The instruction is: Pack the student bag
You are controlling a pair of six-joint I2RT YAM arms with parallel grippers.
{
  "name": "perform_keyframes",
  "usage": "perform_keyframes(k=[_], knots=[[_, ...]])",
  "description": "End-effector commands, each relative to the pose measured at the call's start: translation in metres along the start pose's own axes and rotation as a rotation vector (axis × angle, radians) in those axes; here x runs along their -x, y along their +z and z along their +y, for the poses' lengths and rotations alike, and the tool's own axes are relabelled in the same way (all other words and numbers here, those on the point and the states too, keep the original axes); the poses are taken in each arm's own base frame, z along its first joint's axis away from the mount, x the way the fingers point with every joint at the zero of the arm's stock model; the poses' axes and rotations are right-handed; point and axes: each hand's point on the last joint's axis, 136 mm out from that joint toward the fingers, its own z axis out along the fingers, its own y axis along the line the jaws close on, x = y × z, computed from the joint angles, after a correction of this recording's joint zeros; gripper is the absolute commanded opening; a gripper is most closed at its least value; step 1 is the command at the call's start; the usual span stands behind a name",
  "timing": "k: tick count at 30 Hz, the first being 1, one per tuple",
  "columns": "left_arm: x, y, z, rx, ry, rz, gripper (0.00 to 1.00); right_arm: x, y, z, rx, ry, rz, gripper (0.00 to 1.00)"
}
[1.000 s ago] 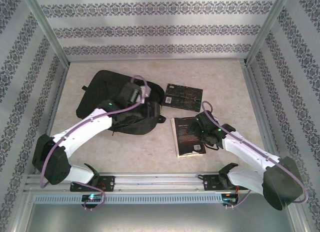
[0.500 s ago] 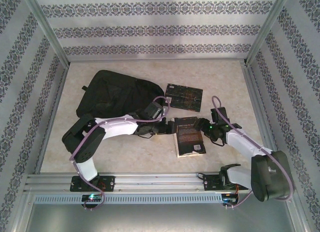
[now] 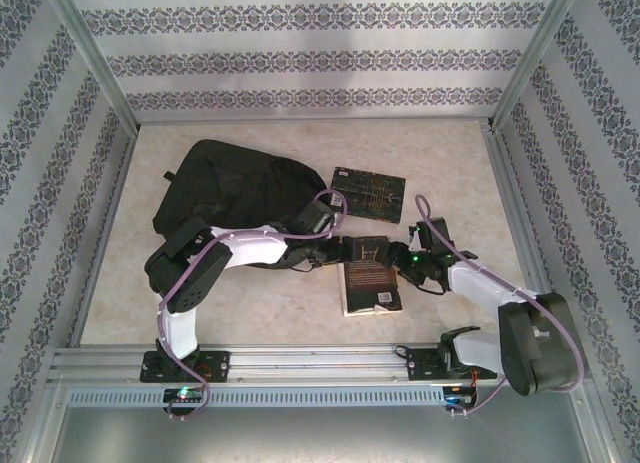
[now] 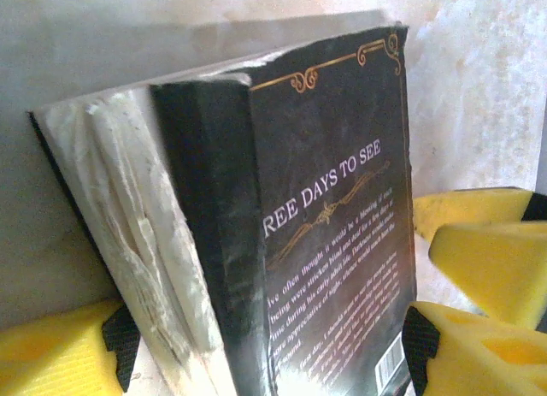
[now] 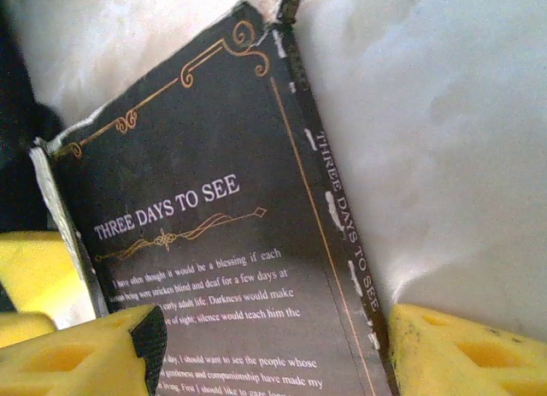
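The student bag [image 3: 225,188] is a black backpack lying flat at the back left. To its right lies a black book titled "Three Days to See" [image 3: 367,275]. My left gripper [image 3: 335,251] is at the book's left far corner. In the left wrist view the book [image 4: 333,208] stands tilted between its wide-apart yellow fingers [image 4: 51,353], with page edges showing. My right gripper [image 3: 402,255] is at the book's right side. It is open [image 5: 273,328], with one finger over the cover [image 5: 197,233] and the other against the spine. Its yellow fingers [image 4: 491,246] show in the left wrist view.
A second dark book [image 3: 368,191] lies flat behind the first, just right of the bag. Metal frame posts and patterned walls close in the marble table [image 3: 450,163] on three sides. A rail [image 3: 320,361] runs along the near edge.
My left arm swung off the bag and down to the book's left side. The right gripper moved in along the book's right edge and narrowed. The book shifted slightly left.
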Motion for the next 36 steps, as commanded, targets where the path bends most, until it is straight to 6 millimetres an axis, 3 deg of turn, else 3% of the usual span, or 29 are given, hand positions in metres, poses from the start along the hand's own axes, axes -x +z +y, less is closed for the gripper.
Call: perform_keyframes(k=[1,8,13,20,27,36], knots=[[-0.001,0.018,-0.006,-0.051,0.004,0.026,0.8,-0.016,-0.004,0.019,0.098,-0.02,0.056,0.68],[-0.006,0.021,-0.004,-0.06,0.001,0.05,0.78,-0.014,-0.019,0.033,0.146,-0.052,0.03,0.67],[-0.007,0.02,-0.001,-0.06,-0.003,0.053,0.78,-0.009,-0.018,0.002,-0.023,-0.043,-0.01,0.75],[-0.008,0.024,0.001,-0.077,-0.013,0.065,0.77,-0.017,-0.004,-0.011,-0.07,-0.037,0.031,0.76],[-0.008,0.027,-0.002,-0.097,-0.011,0.076,0.77,-0.037,0.009,0.032,0.098,-0.108,0.17,0.73],[-0.009,0.028,-0.004,-0.113,-0.017,0.087,0.76,-0.018,-0.027,0.075,0.266,-0.108,0.073,0.63]])
